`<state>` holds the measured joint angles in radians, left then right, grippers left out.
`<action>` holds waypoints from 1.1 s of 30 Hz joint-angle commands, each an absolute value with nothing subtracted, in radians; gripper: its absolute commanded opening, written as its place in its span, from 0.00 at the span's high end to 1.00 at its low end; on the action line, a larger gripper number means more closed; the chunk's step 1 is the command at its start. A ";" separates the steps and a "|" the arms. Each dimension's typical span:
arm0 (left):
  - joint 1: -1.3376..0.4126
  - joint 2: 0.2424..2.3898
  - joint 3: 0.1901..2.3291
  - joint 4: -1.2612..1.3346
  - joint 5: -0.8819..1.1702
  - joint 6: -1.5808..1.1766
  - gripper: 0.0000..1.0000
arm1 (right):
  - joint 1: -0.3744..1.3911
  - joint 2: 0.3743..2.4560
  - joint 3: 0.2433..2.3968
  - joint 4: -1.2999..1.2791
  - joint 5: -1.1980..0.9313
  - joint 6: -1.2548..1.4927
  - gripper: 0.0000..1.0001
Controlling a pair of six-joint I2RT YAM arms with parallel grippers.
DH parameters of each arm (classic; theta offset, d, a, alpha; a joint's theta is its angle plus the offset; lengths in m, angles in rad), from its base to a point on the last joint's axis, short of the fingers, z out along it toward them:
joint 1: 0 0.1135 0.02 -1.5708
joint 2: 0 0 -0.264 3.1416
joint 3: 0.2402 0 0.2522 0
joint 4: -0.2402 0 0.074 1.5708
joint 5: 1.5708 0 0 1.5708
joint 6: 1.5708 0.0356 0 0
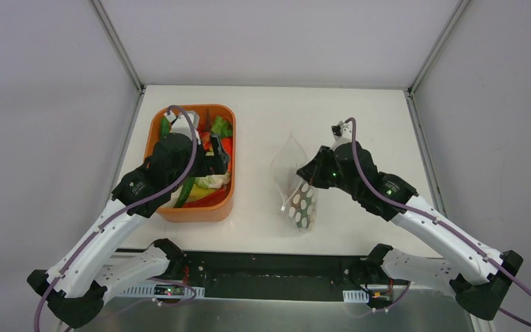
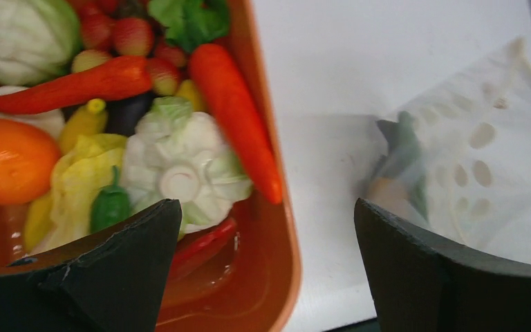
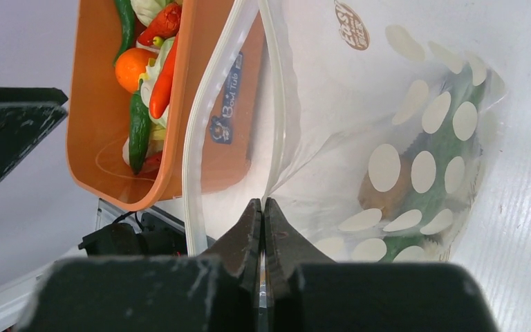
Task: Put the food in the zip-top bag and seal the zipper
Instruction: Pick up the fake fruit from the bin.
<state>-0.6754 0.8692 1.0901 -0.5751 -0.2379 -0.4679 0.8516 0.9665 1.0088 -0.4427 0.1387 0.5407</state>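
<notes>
Step in hand, as I read it: left arm picks the next toy from the orange tub [image 1: 192,211] while the right arm holds the bag open. Left gripper [image 2: 266,214] hangs over the tub's right side, jaws spread wide, nothing between them. Right gripper [image 3: 263,204] is fully closed, pinching one lip of the zip-top bag [image 3: 359,90] right at the zipper [image 3: 197,152]. The bag hangs from that gripper right of the tub, near but apart, and its mouth looks to gape toward the tub side. To do it well, take a piece that sits on top and is free. The white leafy piece [image 2: 180,173] is straight ahead of the jaws, but a carrot [image 2: 235,117] leans across its edge along the tub wall. So straddle the leafy piece clear of the carrot and the rim, close, and lift straight up before crossing. Only one lip is pinched, so keep it raised and release low, deep inside the opening. The overhead view gives the layout of arms, tub and bag, but the mouth is hard to read there. The right wrist view shows the pinch, the parted zipper strips, and a green piece [image 3: 449,145] and a brownish piece [image 3: 387,190] already at the bag's bottom. The left wrist view details the tub: orange [image 2: 10,159], small green pepper [image 2: 110,204], strawberries [image 2: 133,34]. The bag there is just a blur.
</notes>
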 commanded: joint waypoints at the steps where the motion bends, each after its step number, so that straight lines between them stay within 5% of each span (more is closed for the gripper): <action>1: -0.569 0.864 1.059 -0.645 -0.310 -0.449 0.01 | 0.856 0.962 1.000 -0.376 0.093 0.537 1.00; 16: -0.244 1.022 1.003 -0.655 -0.537 -0.639 0.01 | 0.855 0.947 0.990 -0.376 0.084 0.532 1.00; 33: -0.157 1.245 1.028 -0.664 -0.581 -0.734 0.01 | 0.855 0.940 0.976 -0.372 0.088 0.532 0.99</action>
